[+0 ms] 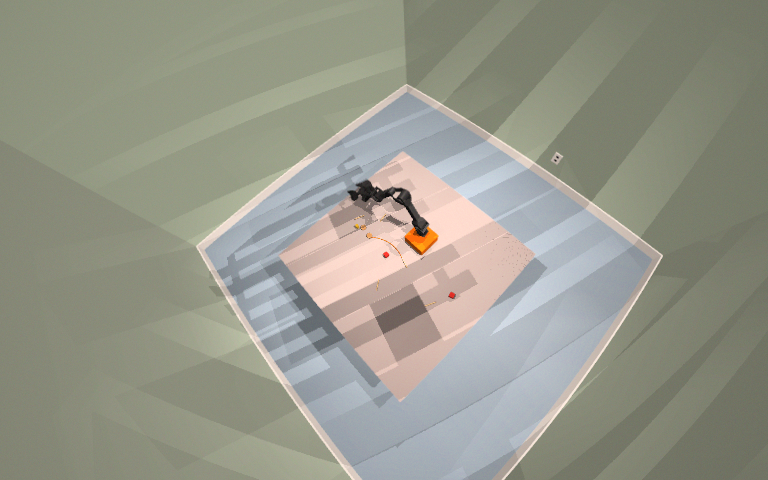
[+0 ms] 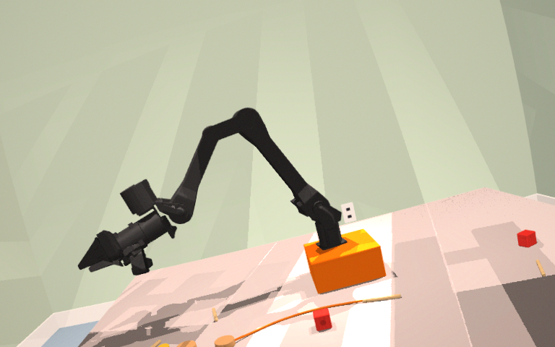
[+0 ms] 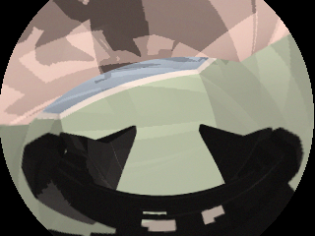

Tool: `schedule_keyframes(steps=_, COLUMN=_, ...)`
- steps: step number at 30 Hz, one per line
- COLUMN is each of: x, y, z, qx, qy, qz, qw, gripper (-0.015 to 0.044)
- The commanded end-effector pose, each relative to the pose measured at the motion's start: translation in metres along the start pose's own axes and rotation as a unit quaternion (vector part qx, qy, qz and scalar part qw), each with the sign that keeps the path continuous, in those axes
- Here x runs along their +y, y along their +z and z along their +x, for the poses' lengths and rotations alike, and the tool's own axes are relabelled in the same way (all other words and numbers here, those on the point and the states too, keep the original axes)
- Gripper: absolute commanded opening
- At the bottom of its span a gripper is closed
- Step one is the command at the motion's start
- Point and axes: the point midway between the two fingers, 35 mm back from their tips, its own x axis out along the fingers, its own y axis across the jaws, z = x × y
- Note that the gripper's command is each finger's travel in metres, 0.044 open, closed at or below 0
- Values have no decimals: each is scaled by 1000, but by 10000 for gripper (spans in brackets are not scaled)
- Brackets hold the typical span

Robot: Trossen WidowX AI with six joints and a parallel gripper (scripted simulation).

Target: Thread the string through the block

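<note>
A small red block point(image 1: 386, 254) point(image 2: 322, 319) with a dark round hole in one side sits on the table. A round wooden button point(image 1: 368, 235) point(image 2: 225, 341) lies nearby. An orange string point(image 1: 390, 243) point(image 2: 282, 318) curves from it around the block, outside the hole, to a thin wooden stick point(image 1: 404, 260) point(image 2: 384, 298) lying near the robot's base. My gripper point(image 1: 352, 191) point(image 2: 84, 269) point(image 3: 167, 129) is wide open and empty, raised high over the far left part of the table, well away from block and stick.
Another red block point(image 1: 451, 295) point(image 2: 526, 238) is at the far side, with a loose stick point(image 1: 430, 303) point(image 2: 540, 267) beside it. Other loose sticks point(image 1: 377, 285) point(image 2: 214, 314) lie about. A yellow piece point(image 1: 357, 226) and a wooden disc point(image 2: 186, 344) are near the button. The orange base point(image 1: 421, 241) point(image 2: 347, 267) stands behind the string.
</note>
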Motion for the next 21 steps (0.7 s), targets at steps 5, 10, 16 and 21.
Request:
schedule_keyframes(steps=5, x=-97, y=97, z=-30, qx=-183, qy=-18, qz=109, qw=977, gripper=440)
schedule_keyframes(steps=10, x=-144, y=150, z=-69, qx=-286, qy=-3, qz=149, qw=946, gripper=440)
schedule_keyframes(steps=16, x=-185, y=207, z=-135, qx=-400, qy=45, qz=173, qw=899, gripper=440)
schedule_keyframes(steps=21, x=-203, y=246, z=-204, qx=-478, qy=110, qz=169, qw=855, gripper=440)
